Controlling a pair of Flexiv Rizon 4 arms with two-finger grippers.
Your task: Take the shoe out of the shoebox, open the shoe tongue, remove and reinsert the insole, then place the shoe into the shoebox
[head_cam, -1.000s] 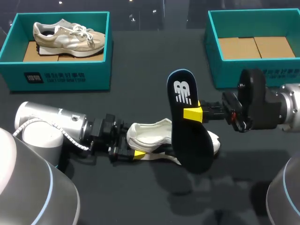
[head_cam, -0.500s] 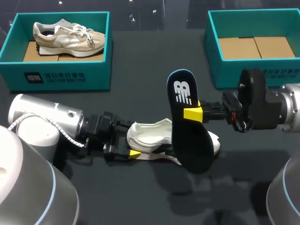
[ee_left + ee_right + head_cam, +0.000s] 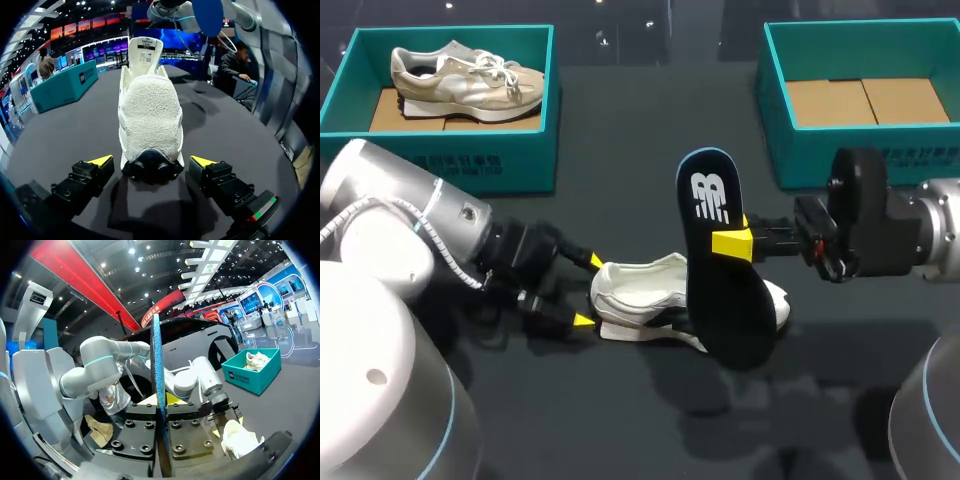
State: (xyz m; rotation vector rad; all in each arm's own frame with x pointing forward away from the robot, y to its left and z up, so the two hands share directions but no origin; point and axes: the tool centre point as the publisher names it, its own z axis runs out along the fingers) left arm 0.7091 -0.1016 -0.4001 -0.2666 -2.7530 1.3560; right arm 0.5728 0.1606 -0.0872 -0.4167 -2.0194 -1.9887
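Left claw point(image 3: 588, 291) opened behind shoe point(image 3: 640, 295); insole point(image 3: 720, 290) masks forefoot.

Shoe point(image 3: 635, 290): cream white, black heel
Insole point(image 3: 720, 290): black, white logo, blue edge
Shoebox point(image 3: 840, 160): teal
My left pincer point(image 3: 152, 160): yellow tips

**Insole clamped edge-on**

The right gripper point(image 3: 161, 401) pinches the insole point(image 3: 158, 350) between its 2 yellow tips, edge upright. The white shoe point(image 3: 241, 439) lies at its 4 o'clock; the teal shoebox point(image 3: 245, 381) sits at 2 o'clock.
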